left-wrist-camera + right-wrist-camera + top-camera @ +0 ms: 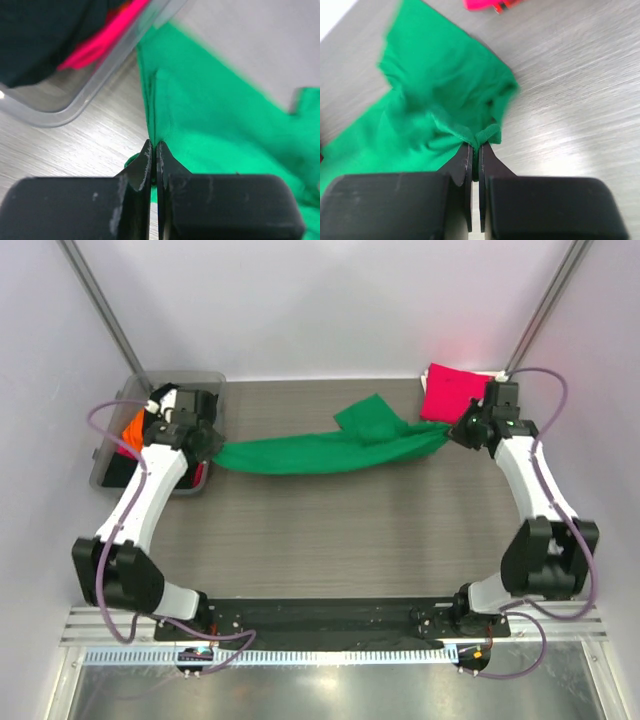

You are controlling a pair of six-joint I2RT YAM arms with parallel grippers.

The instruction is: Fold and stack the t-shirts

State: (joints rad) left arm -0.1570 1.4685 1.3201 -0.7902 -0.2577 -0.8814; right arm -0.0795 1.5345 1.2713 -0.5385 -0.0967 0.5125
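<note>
Top external view: both arms reach forward and apart, left claw [212,445] and right claw [452,433] each pinching one end of the green t-shirt [320,453], stretched across the grey wood-grain counter [350,540] between white walls [320,300].

The bright green t-shirt [320,452] stretches as a long, bunched band across the far half of the table [330,540]. One end is pinched tight in the left gripper [153,150] and the other in the right gripper [475,147]. A loose flap of it pokes toward the back near the middle. A magenta-pink t-shirt [447,392] lies folded flat at the far right corner. An orange shirt [133,427], a black shirt [40,35] and some pink cloth [100,40] sit crumpled in the clear tub [205,380] at far left.
</note>
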